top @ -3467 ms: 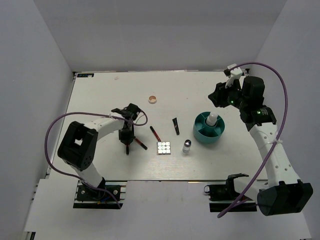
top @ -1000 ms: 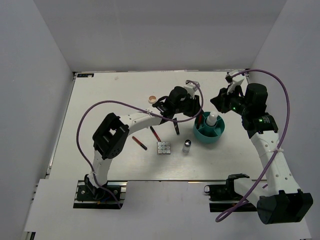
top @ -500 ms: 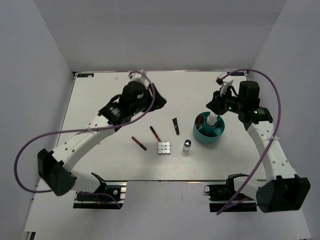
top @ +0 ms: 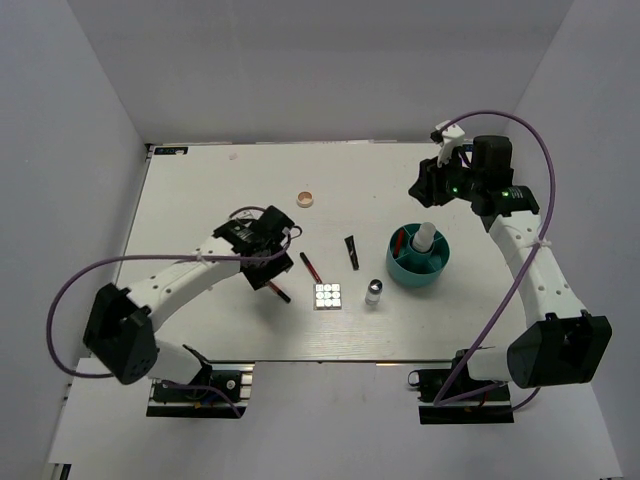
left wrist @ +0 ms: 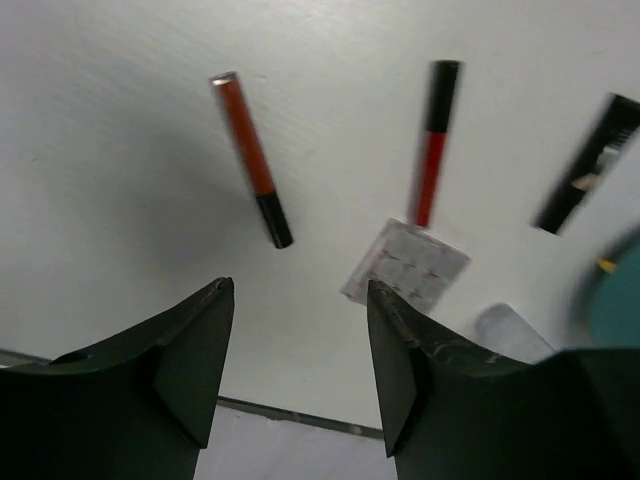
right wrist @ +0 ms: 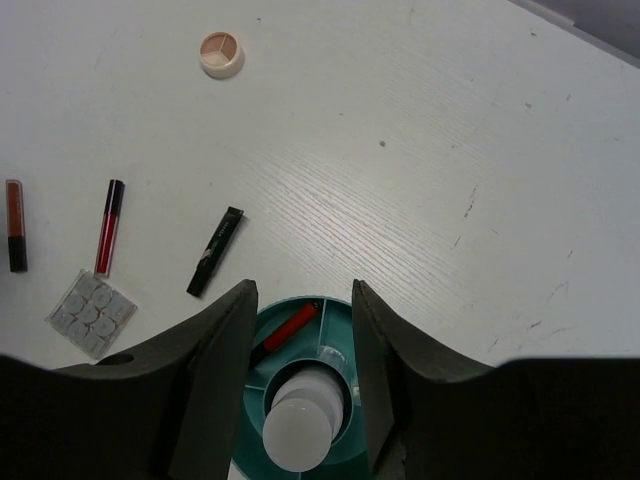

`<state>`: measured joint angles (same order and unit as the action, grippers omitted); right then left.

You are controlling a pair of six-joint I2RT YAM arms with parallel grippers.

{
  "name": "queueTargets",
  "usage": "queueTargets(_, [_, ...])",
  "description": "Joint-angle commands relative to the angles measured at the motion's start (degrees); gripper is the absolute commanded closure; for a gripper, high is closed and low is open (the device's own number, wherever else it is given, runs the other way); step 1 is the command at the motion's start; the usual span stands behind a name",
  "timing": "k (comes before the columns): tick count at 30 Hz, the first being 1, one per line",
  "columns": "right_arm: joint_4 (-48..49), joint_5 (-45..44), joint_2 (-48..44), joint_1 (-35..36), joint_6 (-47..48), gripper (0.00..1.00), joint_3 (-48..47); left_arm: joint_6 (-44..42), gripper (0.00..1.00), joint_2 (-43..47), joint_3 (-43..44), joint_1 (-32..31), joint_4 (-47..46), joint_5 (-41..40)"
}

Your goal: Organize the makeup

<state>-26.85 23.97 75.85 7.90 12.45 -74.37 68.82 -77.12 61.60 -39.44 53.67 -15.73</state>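
The teal tub (top: 405, 270) holds the white bottle (top: 424, 238) upright in its middle cell and a red-and-black pencil (right wrist: 285, 331) in a side cell. My right gripper (right wrist: 300, 290) hangs open above the tub (right wrist: 335, 318) and bottle (right wrist: 299, 428), holding nothing. My left gripper (left wrist: 298, 290) is open and empty over the table, just short of a loose pencil (left wrist: 252, 160). A second pencil (top: 311, 266), the black tube (top: 352, 252), the palette (top: 327, 296) and the vial (top: 373, 293) lie in the middle. The peach compact (top: 306, 199) sits farther back.
The table's near edge shows as a dark strip just beyond my left fingers (left wrist: 190, 360). The left arm's cable (top: 70, 290) loops out over the table's left side. Grey walls close in the table at the back and on both sides.
The left arm left the tub, swung back left and came down by the loose pencil, jaws opened. A red pencil now lies in the tub. The right gripper drew back a little.
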Motion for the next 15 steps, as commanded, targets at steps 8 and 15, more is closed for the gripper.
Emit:
queueTargets(8, [3.1, -0.2, -4.3, 0.2, -1.8, 0.5, 3.2, 4.1, 0.39, -15.3, 6.0, 4.2, 5.8, -0.9])
queueTargets(15, [3.9, -0.4, -5.7, -0.1, -2.4, 0.49, 5.1, -0.5, 0.41, -19.1, 3.0, 8.3, 3.0, 1.0])
